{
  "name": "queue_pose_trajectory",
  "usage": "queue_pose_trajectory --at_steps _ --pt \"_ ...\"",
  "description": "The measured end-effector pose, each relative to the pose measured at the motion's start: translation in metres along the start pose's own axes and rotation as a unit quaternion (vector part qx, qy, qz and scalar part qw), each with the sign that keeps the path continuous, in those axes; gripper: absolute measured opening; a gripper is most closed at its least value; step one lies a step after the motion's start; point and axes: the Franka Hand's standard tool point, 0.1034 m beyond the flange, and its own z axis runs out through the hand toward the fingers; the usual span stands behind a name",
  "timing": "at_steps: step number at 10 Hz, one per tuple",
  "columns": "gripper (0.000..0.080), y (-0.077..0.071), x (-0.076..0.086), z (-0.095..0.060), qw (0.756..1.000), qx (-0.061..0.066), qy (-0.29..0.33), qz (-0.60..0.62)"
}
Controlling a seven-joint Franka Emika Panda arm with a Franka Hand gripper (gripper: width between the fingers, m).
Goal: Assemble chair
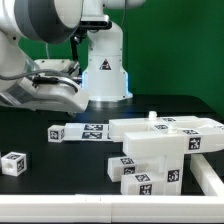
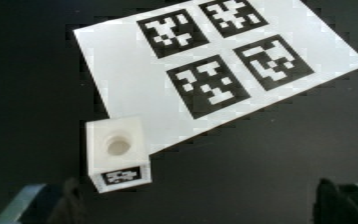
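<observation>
In the wrist view my gripper (image 2: 197, 208) is open. Its two dark fingers (image 2: 51, 205) stand wide apart with only black table between them. A small white block (image 2: 119, 152) with a round hole on top and a tag on its side lies just beyond the fingers, touching neither. In the exterior view the same block (image 1: 57, 131) lies on the table below the arm's hand (image 1: 50, 88). The partly built chair (image 1: 160, 148), a stack of white tagged bars and blocks, stands at the exterior view's right. A loose white cube (image 1: 12, 162) sits at the far left.
The marker board (image 2: 211, 60) lies flat beside the small block, and in the exterior view the marker board (image 1: 92, 130) reads as a low strip. The robot's base (image 1: 105, 70) stands at the back. Another white part (image 1: 210, 172) lies at the right edge.
</observation>
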Motion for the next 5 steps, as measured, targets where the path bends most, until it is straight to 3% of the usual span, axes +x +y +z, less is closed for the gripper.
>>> queue_pose_trajectory --at_steps 1,3,4,5 --pt "0.0648 0.001 0.0 0.001 1.0 0.0 -0.001 0.001" --pt "0.0648 0.014 -0.006 0.012 0.992 0.004 -0.112 0.062" --pt "0.0648 0.017 0.004 0.013 0.991 0.001 -0.115 0.065" --pt "0.0648 0.017 0.003 0.012 0.992 0.001 -0.112 0.064"
